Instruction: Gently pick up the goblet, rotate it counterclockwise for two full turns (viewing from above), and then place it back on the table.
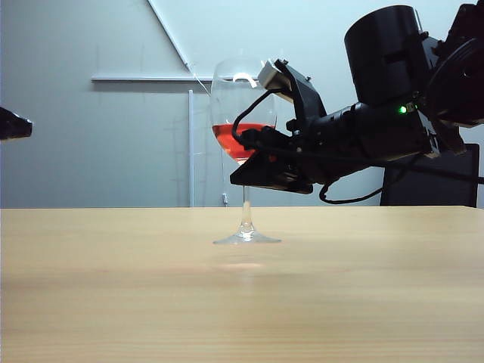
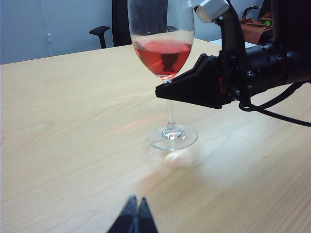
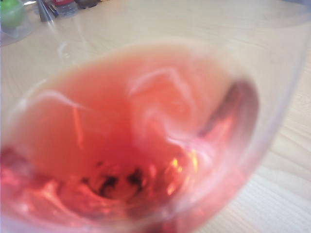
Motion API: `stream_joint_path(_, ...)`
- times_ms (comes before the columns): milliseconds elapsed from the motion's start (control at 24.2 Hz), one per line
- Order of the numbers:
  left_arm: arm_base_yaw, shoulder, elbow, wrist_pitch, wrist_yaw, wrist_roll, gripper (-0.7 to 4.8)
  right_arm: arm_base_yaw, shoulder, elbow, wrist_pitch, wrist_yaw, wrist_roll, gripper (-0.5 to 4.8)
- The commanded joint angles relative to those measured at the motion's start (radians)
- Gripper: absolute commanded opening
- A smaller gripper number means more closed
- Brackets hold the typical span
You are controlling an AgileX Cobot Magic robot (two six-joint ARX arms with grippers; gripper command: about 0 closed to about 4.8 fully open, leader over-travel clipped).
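Goblet (image 1: 243, 121) upright with foot on the surface (image 1: 113, 302), red liquid level in the bowl. Right hand (image 2: 167, 90) clamped on the stem just under the goblet's bowl, jaws nearly together. Left hand (image 2: 136, 218) raised over the surface, well apart from the goblet's foot, fingertips pressed together, holding nothing.

No readable text, label or number anywhere.

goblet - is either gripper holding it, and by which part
The right gripper is shut on the goblet at the top of its stem; the left gripper is shut on nothing.
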Motion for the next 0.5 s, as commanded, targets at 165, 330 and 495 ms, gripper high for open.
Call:
stream_joint_path(165, -0.001, 0.000, 0.004, 0.005, 0.004, 0.000, -0.05, 0.002, -0.014, 0.011, 0.053, -0.002, 0.016, -0.05)
stream_joint_path(330, -0.001, 0.000, 0.004, 0.005, 0.004, 0.000, -0.05, 0.002, -0.014, 0.011, 0.054, -0.002, 0.019, -0.05)
stream_joint_path(495, -0.001, 0.000, 0.004, 0.005, 0.004, 0.000, -0.05, 0.002, -0.014, 0.011, 0.056, -0.019, 0.018, -0.05)
